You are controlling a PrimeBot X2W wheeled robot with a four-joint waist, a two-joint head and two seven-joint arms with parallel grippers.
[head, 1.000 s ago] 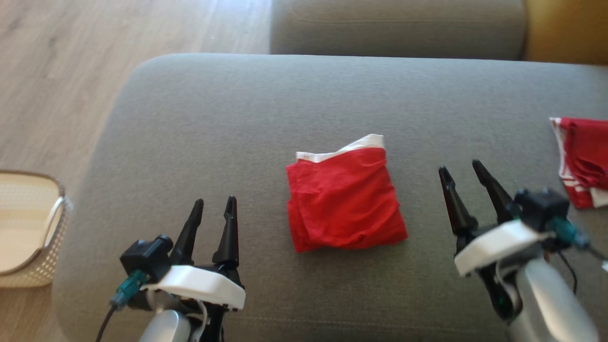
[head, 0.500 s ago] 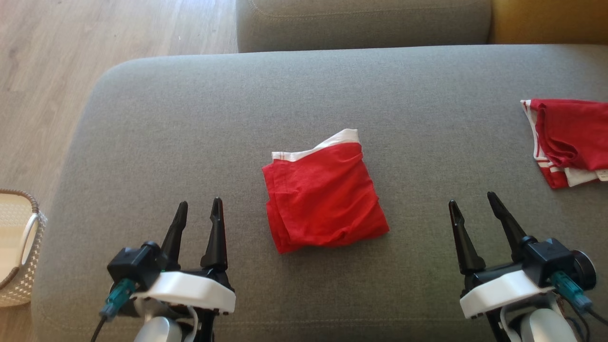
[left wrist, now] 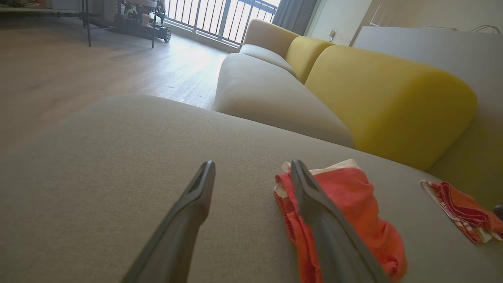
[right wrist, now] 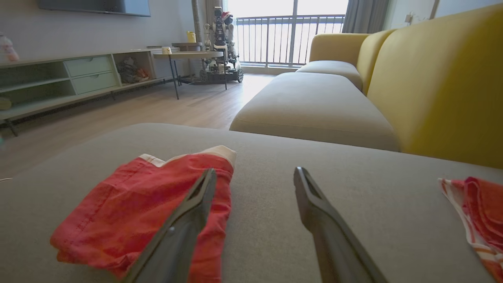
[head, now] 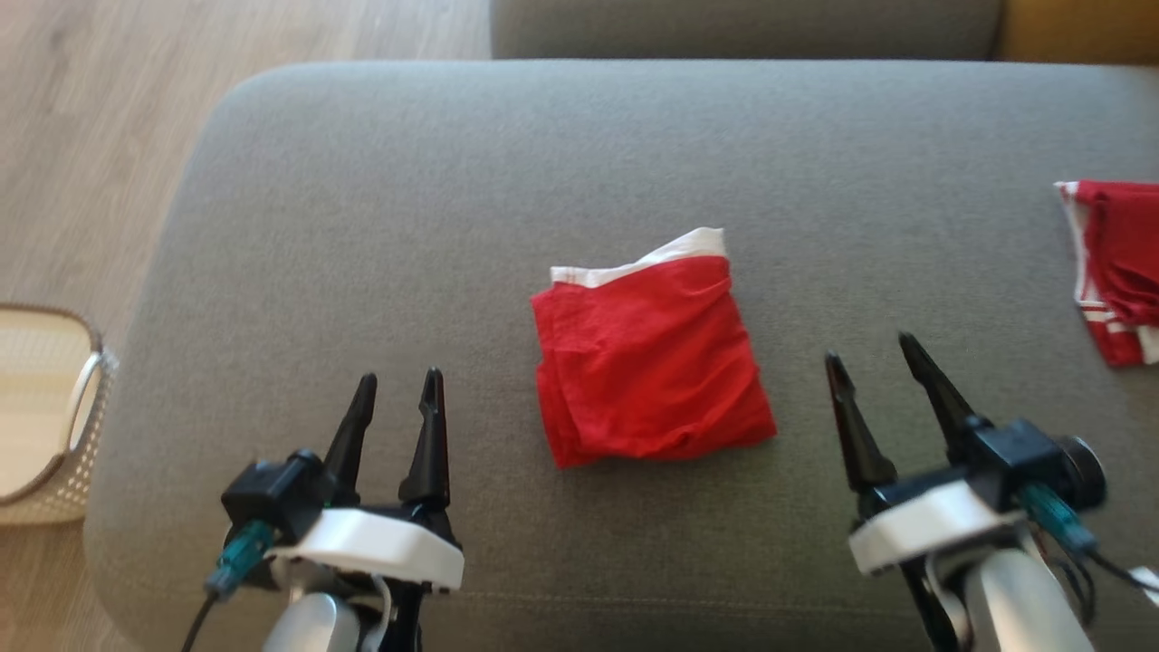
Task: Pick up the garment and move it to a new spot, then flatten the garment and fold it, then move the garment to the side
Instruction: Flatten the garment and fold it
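At the left edge of the head view, a pale woven basket stands on the wood floor beside the grey sofa cushion — what it holds, if anything, cannot be told from this angle. On the middle of the cushion lies the red garment, folded into a rough square with a white band along its far edge. It sits between the two tools, touching neither: the left tool is near its left side and the right tool near its right, each with fingers spread apart and nothing between them. A second red-and-white cloth lies well apart, at the cushion's right edge.
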